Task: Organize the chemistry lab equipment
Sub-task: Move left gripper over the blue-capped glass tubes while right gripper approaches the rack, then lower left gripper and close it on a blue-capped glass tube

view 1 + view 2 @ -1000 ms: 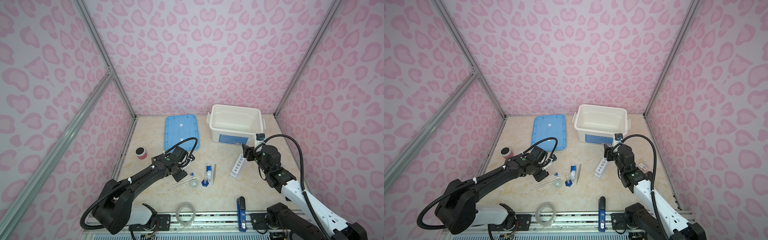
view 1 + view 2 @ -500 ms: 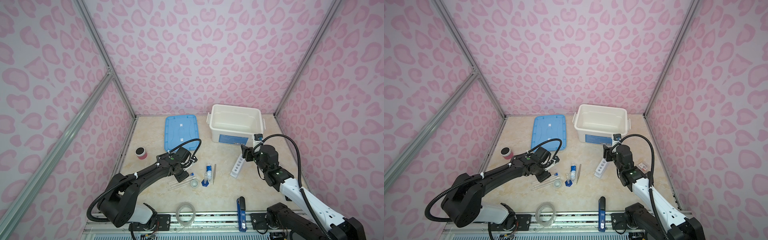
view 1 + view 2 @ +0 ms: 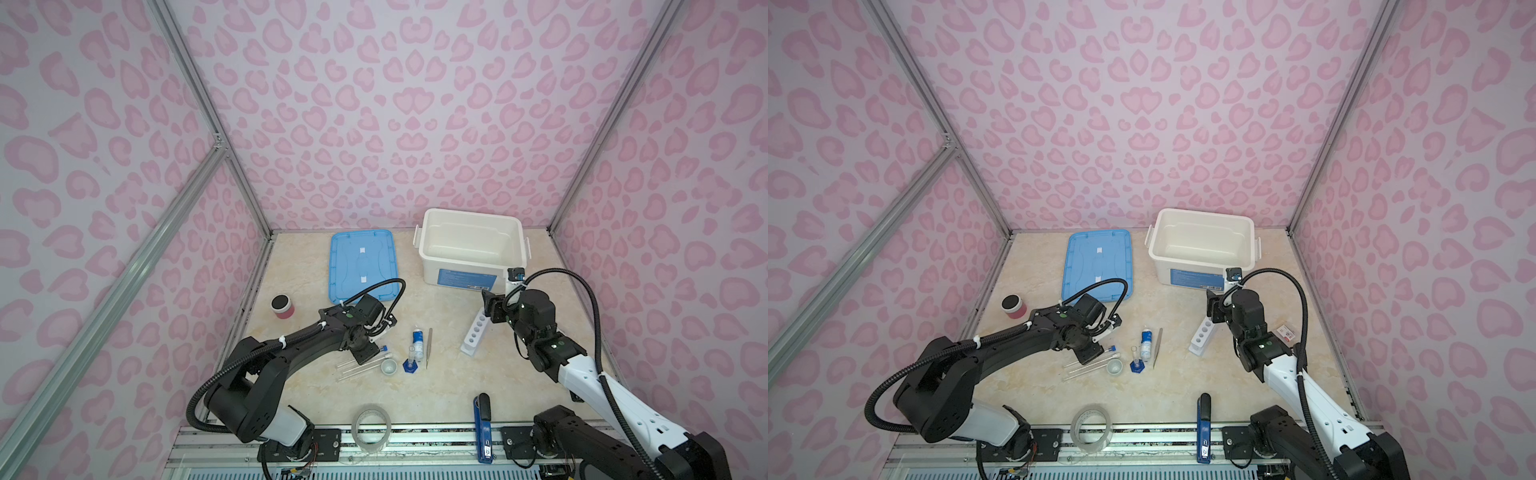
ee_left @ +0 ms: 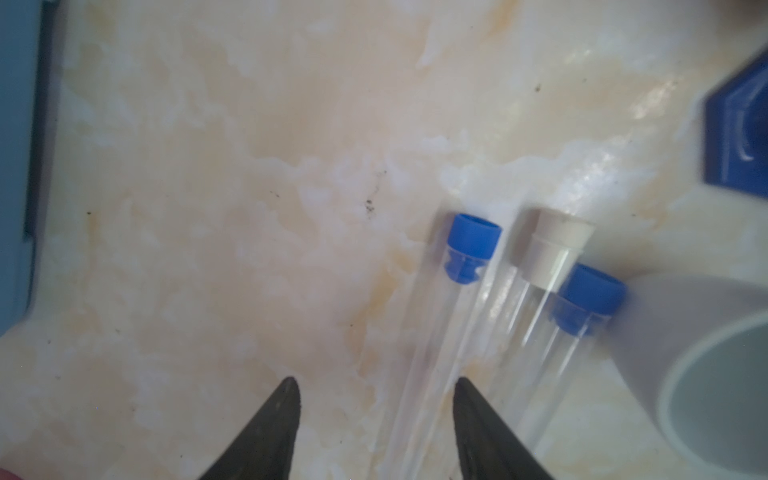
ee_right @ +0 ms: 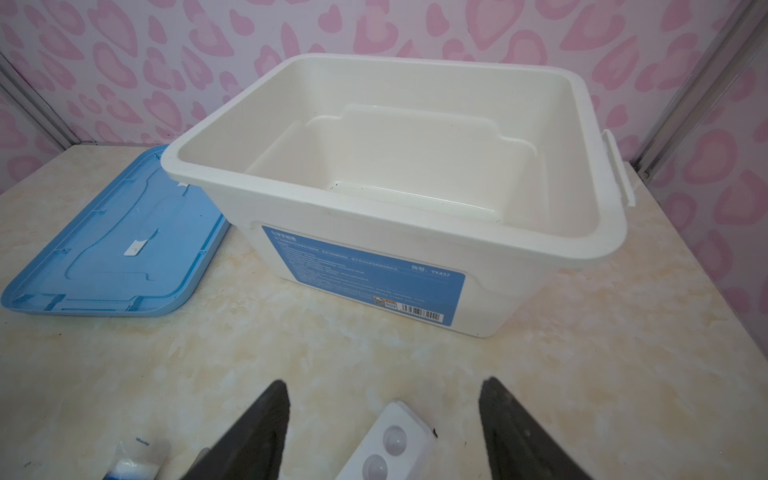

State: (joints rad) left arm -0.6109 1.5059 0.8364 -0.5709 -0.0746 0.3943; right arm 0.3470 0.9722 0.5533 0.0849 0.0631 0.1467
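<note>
Three clear capped test tubes (image 4: pixel 453 324) lie side by side on the marble table, seen in both top views (image 3: pixel 361 366). My left gripper (image 4: pixel 376 382) is open and low over them, with one blue-capped tube lying between its fingertips, untouched. Beside the tubes sit a small white dish (image 3: pixel 389 367), a blue-based clear cylinder (image 3: pixel 411 362), a blue-labelled white bottle (image 3: pixel 417 341) and metal tweezers (image 3: pixel 429 348). The white five-hole rack (image 3: pixel 476 336) lies to the right. My right gripper (image 5: pixel 386 384) stands open above the rack's far end (image 5: pixel 395 449), holding nothing.
An open white bin (image 3: pixel 465 279) stands at the back right, its blue lid (image 3: pixel 361 266) flat beside it. A red jar with a black top (image 3: pixel 282 307) sits at the left. A clear tape roll (image 3: pixel 371 428) and a dark blue stapler (image 3: pixel 482 424) lie at the front edge.
My left gripper has shifted over the tubes and its jaws have narrowed a little. The right gripper has edged slightly left above the rack's end.
</note>
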